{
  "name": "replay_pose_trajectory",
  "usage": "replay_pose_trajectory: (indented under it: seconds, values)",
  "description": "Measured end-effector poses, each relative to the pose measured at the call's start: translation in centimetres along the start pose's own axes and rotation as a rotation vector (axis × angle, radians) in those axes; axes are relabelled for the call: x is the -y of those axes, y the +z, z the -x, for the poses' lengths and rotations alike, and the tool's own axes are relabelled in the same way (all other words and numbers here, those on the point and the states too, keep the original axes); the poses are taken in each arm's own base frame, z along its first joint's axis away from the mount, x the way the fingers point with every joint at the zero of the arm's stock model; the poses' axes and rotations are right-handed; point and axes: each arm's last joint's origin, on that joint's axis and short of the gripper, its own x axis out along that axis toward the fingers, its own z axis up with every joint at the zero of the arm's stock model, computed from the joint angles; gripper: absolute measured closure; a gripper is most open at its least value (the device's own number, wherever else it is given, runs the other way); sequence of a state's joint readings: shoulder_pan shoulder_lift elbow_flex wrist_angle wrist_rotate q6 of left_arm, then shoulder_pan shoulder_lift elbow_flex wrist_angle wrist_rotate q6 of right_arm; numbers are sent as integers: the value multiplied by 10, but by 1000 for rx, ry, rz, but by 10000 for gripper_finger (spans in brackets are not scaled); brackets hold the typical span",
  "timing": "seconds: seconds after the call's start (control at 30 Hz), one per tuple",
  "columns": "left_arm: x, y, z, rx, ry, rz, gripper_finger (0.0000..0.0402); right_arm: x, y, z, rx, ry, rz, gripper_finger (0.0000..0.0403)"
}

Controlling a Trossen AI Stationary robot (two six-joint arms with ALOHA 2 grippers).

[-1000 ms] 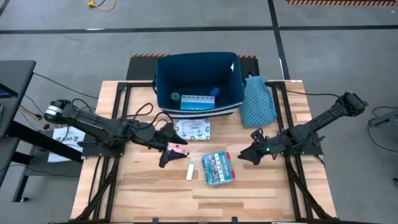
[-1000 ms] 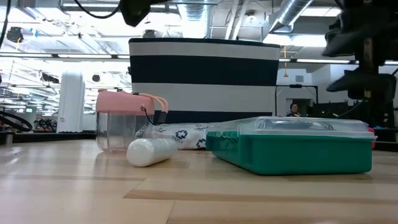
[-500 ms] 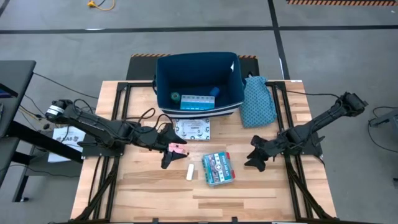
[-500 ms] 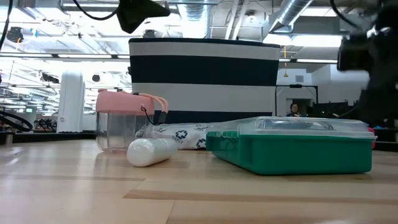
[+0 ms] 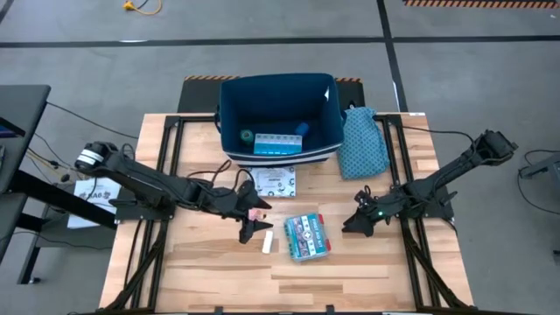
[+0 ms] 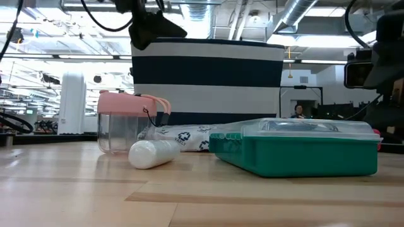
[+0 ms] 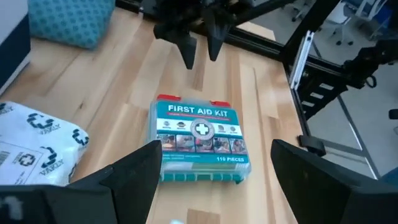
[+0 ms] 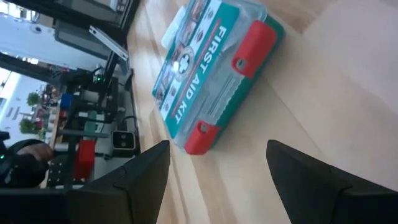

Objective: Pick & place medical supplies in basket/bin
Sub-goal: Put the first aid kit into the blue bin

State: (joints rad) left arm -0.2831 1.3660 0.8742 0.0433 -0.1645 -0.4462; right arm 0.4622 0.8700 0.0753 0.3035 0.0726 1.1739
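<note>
The left gripper (image 5: 255, 226) hung over the middle of the table with its fingers spread wide and nothing between them; the left wrist view showed the first aid kit (image 7: 200, 142) lying between the two fingers, farther ahead. The right gripper (image 5: 360, 217) stood at 3 o'clock from the kit, near but apart from it, fingers likewise parted and empty.

The white stick appeared to be the next item. In my judgement the left gripper should descend squarely over the white stick (image 5: 268, 242), which lay just beside the kit at its 9 o'clock, with the fingers on either side of it and clear of the pink-lidded cup (image 6: 128, 128) at 10 o'clock. The stick is a smooth, rounded piece (liable to slip if pinched near an end), so a central grip seems advisable. The right arm should hold off to avoid collision.

The bin (image 5: 325, 99) stood at 12 o'clock on the table, already holding a green roll (image 5: 247, 136), a light-blue pill organizer (image 5: 274, 144) and a blue roll (image 5: 301, 129). A white packet (image 5: 272, 182) lay just before it.

The table (image 5: 350, 267) was of pale wood planks. A patterned pouch (image 5: 362, 143) rested at the bin's 3 o'clock. Beyond lay grey floor and a workshop with exposed ducts.
</note>
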Motion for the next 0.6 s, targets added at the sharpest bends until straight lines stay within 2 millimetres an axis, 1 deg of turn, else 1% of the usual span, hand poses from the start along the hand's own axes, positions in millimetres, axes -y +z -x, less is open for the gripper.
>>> replay_pose_trajectory:
  seconds: [0.13, 0.3, 0.43, 0.6]
  values:
    - [2, -5, -12, -38, 12, -14, 111, 1, 0, 0, 13, -11, 10, 143]
    - [7, -2, -25, -50, -4, -61, 111, 4, 0, -3, 29, -54, -1, 143]
    - [9, -1, -28, -56, -8, -89, 111, 6, -1, -7, 31, -74, -20, 143]
    - [8, -3, -28, -78, 2, -102, 111, 11, -3, -16, 29, -101, -48, 143]
